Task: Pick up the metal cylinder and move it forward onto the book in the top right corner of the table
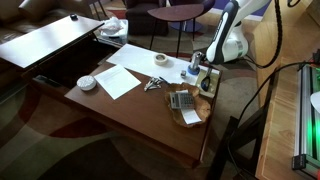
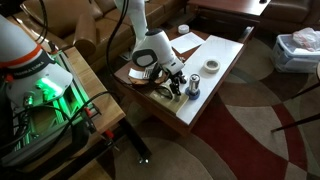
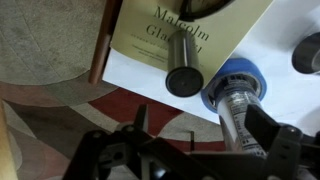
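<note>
In the wrist view a dark metal cylinder (image 3: 183, 62) stands upright on a pale book (image 3: 150, 35) titled "Malcolm Gladwell" at the table's corner. Next to it a silver labelled cylinder (image 3: 240, 115) rises out of a blue ring (image 3: 218, 80) on a white sheet. My gripper (image 3: 203, 128) is open above them. The labelled cylinder lies between the fingers, close to the right-hand one, with a gap on the other side. In both exterior views the gripper (image 1: 200, 72) (image 2: 166, 74) hangs low over the table's corner, beside the silver cylinder (image 2: 193, 88) (image 1: 192, 68).
White papers (image 1: 125, 75), a tape roll (image 1: 161, 61) (image 2: 212, 66), a round white object (image 1: 87, 82), a small metal item (image 1: 153, 85) and a calculator (image 1: 181, 100) lie on the wooden table (image 1: 130, 115). The table edge and patterned rug (image 3: 60, 110) lie just beside the book.
</note>
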Robot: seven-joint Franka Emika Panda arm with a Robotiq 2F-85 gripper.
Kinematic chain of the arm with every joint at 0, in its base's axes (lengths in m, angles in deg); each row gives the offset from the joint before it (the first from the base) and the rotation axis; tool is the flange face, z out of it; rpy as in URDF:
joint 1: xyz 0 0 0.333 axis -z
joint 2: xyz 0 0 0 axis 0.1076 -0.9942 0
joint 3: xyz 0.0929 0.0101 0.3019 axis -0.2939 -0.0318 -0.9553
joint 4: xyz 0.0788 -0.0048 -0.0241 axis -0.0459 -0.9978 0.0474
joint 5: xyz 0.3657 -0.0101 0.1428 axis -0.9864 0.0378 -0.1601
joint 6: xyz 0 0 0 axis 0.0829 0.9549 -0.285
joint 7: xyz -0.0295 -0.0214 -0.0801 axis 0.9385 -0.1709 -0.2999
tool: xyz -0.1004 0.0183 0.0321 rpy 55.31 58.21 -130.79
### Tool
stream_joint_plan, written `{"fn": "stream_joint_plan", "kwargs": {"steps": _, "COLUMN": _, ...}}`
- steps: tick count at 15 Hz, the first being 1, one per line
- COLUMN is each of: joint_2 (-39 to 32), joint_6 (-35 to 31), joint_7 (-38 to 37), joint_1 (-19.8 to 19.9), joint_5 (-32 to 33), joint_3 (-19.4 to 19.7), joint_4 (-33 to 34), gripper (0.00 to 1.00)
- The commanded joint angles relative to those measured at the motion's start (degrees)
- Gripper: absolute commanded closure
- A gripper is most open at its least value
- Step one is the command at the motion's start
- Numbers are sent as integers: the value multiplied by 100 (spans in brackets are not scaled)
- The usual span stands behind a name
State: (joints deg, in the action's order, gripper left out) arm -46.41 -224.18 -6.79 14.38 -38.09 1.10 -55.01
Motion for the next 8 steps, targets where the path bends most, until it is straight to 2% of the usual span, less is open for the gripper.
{"fn": "stream_joint_plan", "kwargs": {"steps": 1, "joint_2": 1392, "joint_6": 720, "joint_7": 402, "joint_1": 761, "joint_5": 615, "joint_3": -376, "joint_4": -842, "gripper": 0}}
{"fn": "stream_joint_plan", "kwargs": {"steps": 4, "joint_2": 2313, "joint_6": 929, "joint_7": 707, "joint_1": 1863, "joint_5": 1234, "joint_3": -1280, "joint_4": -1261, "gripper": 0}}
{"fn": "stream_joint_plan", "kwargs": {"steps": 6, "joint_2": 2585, "joint_6": 1198, "joint_7": 928, "joint_1": 2645, "joint_5": 1555, "joint_3": -2005, "joint_4": -1366, "gripper": 0}}
{"fn": "stream_joint_plan", "kwargs": {"steps": 7, "joint_2": 2174, "joint_6": 948, "joint_7": 673, "joint_1": 1915, "joint_5": 1247, "joint_3": -1373, "joint_4": -1007, "gripper": 0}}
{"fn": "stream_joint_plan", "kwargs": {"steps": 8, "joint_2": 2385, "joint_6": 1076, "joint_7": 795, "joint_1": 2238, "joint_5": 1332, "joint_3": -1669, "joint_4": -1115, "gripper": 0}}
